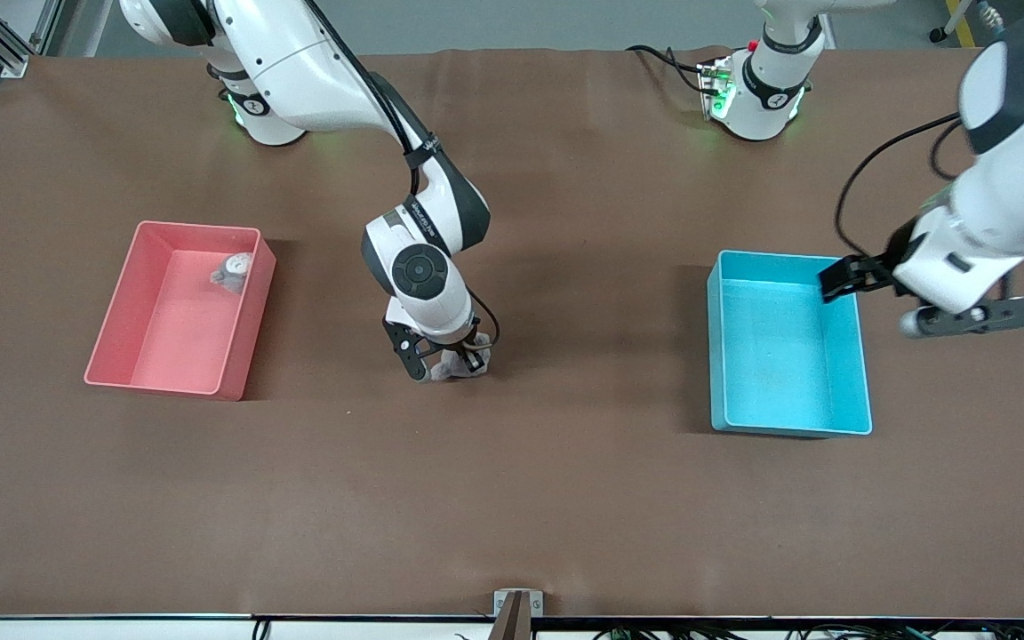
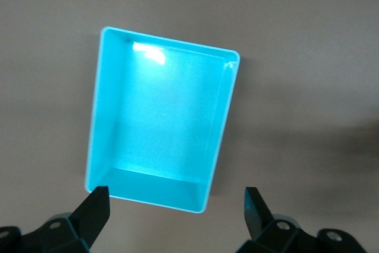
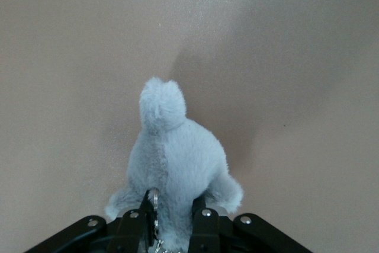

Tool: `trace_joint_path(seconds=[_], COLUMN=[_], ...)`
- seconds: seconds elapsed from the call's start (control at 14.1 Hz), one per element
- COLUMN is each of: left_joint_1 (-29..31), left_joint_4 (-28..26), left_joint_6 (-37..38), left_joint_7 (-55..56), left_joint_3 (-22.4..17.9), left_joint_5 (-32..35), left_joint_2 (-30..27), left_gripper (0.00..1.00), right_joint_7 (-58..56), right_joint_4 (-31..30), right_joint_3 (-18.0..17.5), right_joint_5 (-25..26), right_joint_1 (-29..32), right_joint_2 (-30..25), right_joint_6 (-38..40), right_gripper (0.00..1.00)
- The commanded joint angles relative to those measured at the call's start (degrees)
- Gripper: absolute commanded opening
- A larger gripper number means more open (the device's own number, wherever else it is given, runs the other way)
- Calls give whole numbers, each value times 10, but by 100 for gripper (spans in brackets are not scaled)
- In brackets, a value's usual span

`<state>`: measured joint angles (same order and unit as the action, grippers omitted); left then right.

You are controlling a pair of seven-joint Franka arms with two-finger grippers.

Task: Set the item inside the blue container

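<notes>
Grey plush toy (image 3: 174,158): soft, light, compressible; right hand (image 1: 446,360) pinches its body; left hand (image 2: 177,208) spread over blue container (image 1: 859,391).

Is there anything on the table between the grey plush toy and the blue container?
Nothing visible. The right gripper is shut on the grey plush toy, and only bare table lies between it and the blue container.

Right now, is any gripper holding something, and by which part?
The right gripper pinches the grey plush toy at one end. The left gripper holds nothing, open over the blue container.
</notes>
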<state>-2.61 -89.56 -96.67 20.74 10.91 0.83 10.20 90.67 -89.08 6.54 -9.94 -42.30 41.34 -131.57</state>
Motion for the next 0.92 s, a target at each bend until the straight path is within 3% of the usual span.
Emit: trace_joint_path(seconds=[0.0,0.28,0.64,0.85], left_joint_1=[-48,-85,-141,-210], left_joint_4=[47,66,83,126], left_joint_6=[-5,-44,-147,-217], left_joint_7=[90,175,307,428], left_joint_3=[0,1,3,2], left_joint_5=[1,-1,-5,-5], left_joint_2=[52,110,182,245], left_gripper=[100,100,100,100], right_joint_7=[6,-26,-219,-339], right_joint_4=[4,29,22,-58], right_joint_3=[3,2,4,5], right_joint_5=[9,6,-3,-3], right_joint_1=[3,40,131,199], right_joint_2=[-1,-24,-115,-192], right_joint_6=[11,82,224,241], right_gripper=[100,100,100,100])
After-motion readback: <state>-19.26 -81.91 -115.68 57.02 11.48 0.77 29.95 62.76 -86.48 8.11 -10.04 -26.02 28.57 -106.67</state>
